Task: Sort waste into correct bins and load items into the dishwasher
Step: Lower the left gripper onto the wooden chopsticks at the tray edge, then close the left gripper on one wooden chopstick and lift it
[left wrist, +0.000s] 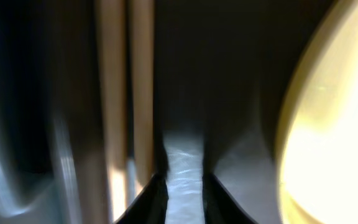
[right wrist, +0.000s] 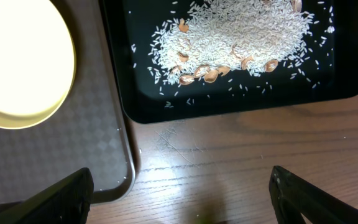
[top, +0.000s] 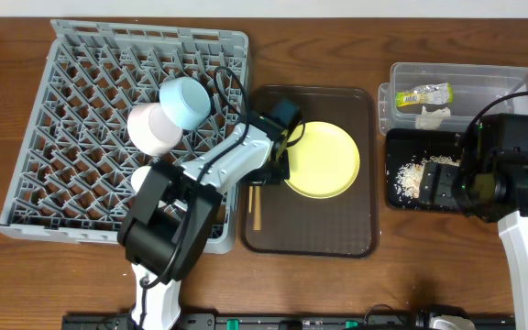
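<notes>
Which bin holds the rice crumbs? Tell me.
The shallow black tray: rice crumbs lie scattered in it. The clear tub beside it holds a wrapper and a tissue.

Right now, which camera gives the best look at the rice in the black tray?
The right wrist view: the rice crumbs lie close and sharp in the black tray, single grains and some brownish bits plain to see. The overhead view shows them only as a small pale patch. The left wrist view shows none of them.
</notes>
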Controlling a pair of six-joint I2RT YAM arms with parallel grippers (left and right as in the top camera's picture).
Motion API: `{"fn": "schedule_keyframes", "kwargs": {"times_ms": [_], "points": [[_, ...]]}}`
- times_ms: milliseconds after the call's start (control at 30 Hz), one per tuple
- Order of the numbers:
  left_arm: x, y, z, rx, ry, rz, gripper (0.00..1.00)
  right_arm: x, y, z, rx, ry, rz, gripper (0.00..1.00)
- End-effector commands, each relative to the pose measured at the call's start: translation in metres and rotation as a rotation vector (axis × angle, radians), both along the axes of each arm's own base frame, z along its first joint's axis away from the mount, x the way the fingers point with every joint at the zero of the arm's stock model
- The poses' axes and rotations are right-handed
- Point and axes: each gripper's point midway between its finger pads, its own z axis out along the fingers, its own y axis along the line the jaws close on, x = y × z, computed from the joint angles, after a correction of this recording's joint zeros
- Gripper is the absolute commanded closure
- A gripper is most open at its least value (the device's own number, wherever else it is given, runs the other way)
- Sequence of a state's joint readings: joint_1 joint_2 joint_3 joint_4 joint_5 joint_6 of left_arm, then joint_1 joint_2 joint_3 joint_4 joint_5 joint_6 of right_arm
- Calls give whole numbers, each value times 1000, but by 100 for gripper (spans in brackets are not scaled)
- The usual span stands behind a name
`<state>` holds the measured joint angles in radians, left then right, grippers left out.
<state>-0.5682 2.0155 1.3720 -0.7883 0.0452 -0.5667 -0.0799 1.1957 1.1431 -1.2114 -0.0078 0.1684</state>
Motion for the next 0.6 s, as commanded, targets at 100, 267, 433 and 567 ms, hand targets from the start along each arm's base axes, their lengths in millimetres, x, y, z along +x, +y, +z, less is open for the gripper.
{"fn": "schedule_keyframes", "kwargs": {"times_ms": [100, 267, 433, 567], "points": [[17, 6, 45, 2, -130, -42, 74, 0, -2, 2, 3, -8, -16, 11], [12, 9, 40, 12, -113, -43, 74, -1, -1, 1, 4, -2, -16, 11], [5, 14, 30, 26, -90, -44, 74, -1, -1, 1, 4, -3, -16, 11], [6, 13, 29, 20, -99, -43, 74, -1, -1, 1, 4, -2, -16, 12]]}}
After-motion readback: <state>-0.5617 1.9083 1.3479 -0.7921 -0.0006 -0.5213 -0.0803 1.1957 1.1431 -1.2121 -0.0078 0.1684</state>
